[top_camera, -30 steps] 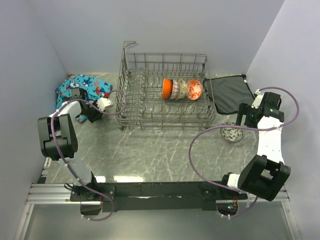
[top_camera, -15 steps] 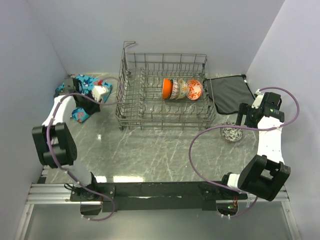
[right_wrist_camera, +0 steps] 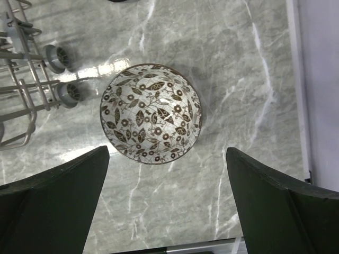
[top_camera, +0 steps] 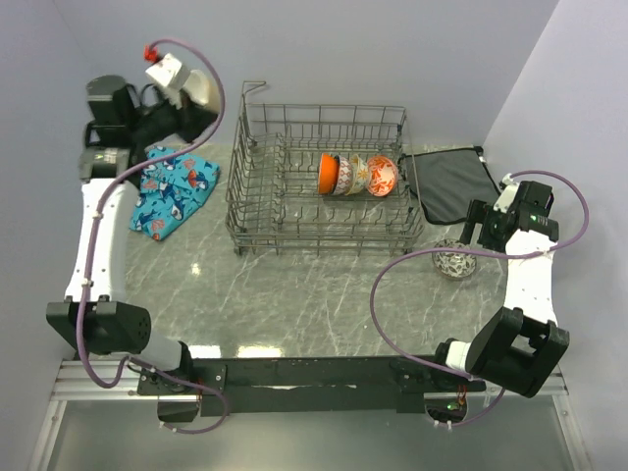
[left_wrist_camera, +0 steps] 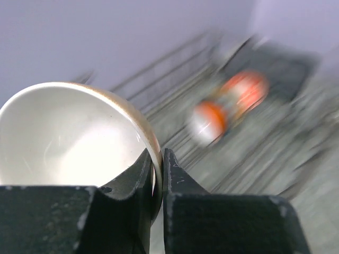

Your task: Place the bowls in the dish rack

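Note:
My left gripper (top_camera: pixel 189 113) is raised high at the far left, beside the dish rack's left end, and is shut on the rim of a plain cream bowl (top_camera: pixel 203 91). The left wrist view shows its fingers (left_wrist_camera: pixel 158 169) pinching that bowl (left_wrist_camera: pixel 69 137). The grey wire dish rack (top_camera: pixel 257 211) holds several bowls on edge, from an orange one (top_camera: pixel 328 174) to an orange-red patterned one (top_camera: pixel 382 176). My right gripper (top_camera: pixel 481 231) is open just above a black-and-white patterned bowl (top_camera: pixel 454 262), which lies between the open fingers (right_wrist_camera: pixel 167 153) in the right wrist view (right_wrist_camera: pixel 151 114).
A blue patterned cloth (top_camera: pixel 175 186) lies left of the rack. A flat dark grey mat (top_camera: pixel 451 182) lies right of it. The rack's wheeled corner (right_wrist_camera: pixel 58 74) is close to the patterned bowl. Walls close in on the left, back and right.
My left arm has lifted from the cloth to high up by the back wall, carrying the cream bowl. The right arm has not moved.

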